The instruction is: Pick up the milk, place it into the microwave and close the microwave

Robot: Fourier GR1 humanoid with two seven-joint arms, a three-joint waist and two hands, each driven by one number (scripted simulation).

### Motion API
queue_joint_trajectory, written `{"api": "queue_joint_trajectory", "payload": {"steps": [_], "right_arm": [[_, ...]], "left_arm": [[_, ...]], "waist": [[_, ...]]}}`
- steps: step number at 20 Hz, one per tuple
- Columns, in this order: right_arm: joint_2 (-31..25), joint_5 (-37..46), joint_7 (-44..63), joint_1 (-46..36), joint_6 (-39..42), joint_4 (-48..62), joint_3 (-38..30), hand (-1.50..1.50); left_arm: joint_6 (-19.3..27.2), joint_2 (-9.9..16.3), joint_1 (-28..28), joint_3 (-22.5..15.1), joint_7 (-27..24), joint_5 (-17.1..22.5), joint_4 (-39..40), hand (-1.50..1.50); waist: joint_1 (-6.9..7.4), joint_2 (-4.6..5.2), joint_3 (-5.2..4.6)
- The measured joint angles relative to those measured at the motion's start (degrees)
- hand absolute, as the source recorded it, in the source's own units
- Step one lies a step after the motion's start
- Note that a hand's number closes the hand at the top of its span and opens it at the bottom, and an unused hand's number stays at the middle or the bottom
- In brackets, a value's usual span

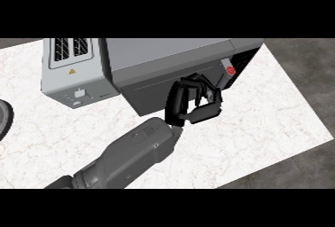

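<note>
The counter (262, 128) carries the microwave (141, 66), its door (153, 91) swung nearly closed. The milk is out of sight, presumably inside. One hand (193, 102) rests on the door front, fingers (177, 99) curled, holding nothing. To finish well, push squarely until the door seats, without shifting the microwave.

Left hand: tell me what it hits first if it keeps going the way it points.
The microwave door. The left hand already lies against its front face, though depth is unclear, so contact is likely but unconfirmed.
</note>
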Motion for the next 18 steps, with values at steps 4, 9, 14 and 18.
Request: {"api": "queue_joint_trajectory", "payload": {"steps": [4,9,14,18], "right_arm": [[-0.66,-1.26,0.45,-0.18,0.54,0.21,-0.30,-1.50],[-1.49,-2.18,0.87,-0.51,1.13,0.39,-0.77,-1.50],[-2.29,-3.42,1.22,-0.82,2.19,0.35,-1.05,-1.50],[-2.47,-5.12,1.17,-1.27,3.11,0.40,-1.16,-1.50]], "left_arm": [[-0.12,0.01,-0.08,-0.17,-0.63,0.65,0.20,1.50],[-0.10,0.00,-0.21,-0.34,-1.49,1.38,0.43,1.50],[-0.53,0.02,-0.69,-1.13,-1.93,1.79,1.19,1.50],[0.05,0.01,-1.60,-2.60,-1.62,1.04,2.63,1.50]], "waist": [[-0.07,-0.02,0.03],[-0.28,0.02,0.04],[-0.28,-0.10,0.10],[-0.17,-0.32,0.26]]}}
